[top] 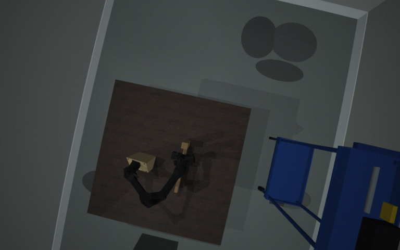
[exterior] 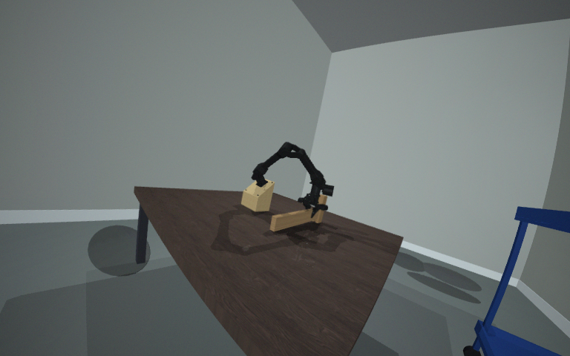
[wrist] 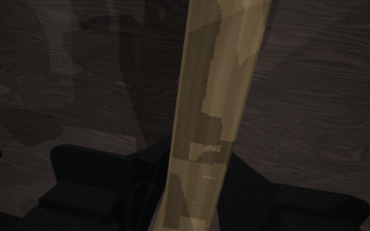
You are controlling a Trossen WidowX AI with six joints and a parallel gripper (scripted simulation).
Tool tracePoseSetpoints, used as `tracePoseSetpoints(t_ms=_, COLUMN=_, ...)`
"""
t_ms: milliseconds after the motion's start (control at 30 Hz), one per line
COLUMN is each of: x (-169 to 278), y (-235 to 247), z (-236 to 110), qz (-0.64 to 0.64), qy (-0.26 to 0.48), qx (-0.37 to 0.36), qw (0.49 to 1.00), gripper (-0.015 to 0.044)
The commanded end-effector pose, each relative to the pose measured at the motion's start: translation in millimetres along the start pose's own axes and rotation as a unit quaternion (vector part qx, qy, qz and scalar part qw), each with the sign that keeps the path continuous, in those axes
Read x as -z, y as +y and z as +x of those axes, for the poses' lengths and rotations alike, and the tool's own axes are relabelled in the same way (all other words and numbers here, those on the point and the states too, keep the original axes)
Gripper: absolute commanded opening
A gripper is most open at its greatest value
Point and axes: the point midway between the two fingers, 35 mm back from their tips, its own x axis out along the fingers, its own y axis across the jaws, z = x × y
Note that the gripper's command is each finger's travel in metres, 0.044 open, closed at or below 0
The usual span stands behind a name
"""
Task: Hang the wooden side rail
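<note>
I see a dark brown wooden table (exterior: 269,285) on a grey floor (top: 183,52). A blue metal cart (top: 290,167) stands near it, maybe on little wheels.

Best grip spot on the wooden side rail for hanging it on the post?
Near the raised end by the headboard post, from above, across the two long flat faces. The side rail is a narrow plank on edge, far end on the table. The gripper already clamps it that way.
</note>
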Motion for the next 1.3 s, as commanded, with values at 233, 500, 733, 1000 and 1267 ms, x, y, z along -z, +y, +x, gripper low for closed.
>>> tracePoseSetpoints(t_ms=233, x=2.3, y=-0.2, z=1.6, qz=-0.002, qy=0.005, qx=0.0, qw=1.0, gripper=0.0)
tracePoseSetpoints(t_ms=500, x=2.3, y=-0.2, z=2.9, qz=-0.002, qy=0.005, qx=0.0, qw=1.0, gripper=0.0)
tracePoseSetpoints(t_ms=733, x=2.3, y=-0.2, z=4.1, qz=-0.002, qy=0.005, qx=0.0, qw=1.0, gripper=0.0)
tracePoseSetpoints(t_ms=1000, x=2.3, y=-0.2, z=5.4, qz=-0.002, qy=0.005, qx=0.0, qw=1.0, gripper=0.0)
tracePoseSetpoints(t_ms=1267, x=2.3, y=-0.2, z=6.8, qz=-0.002, qy=0.004, qx=0.0, qw=1.0, gripper=0.0)
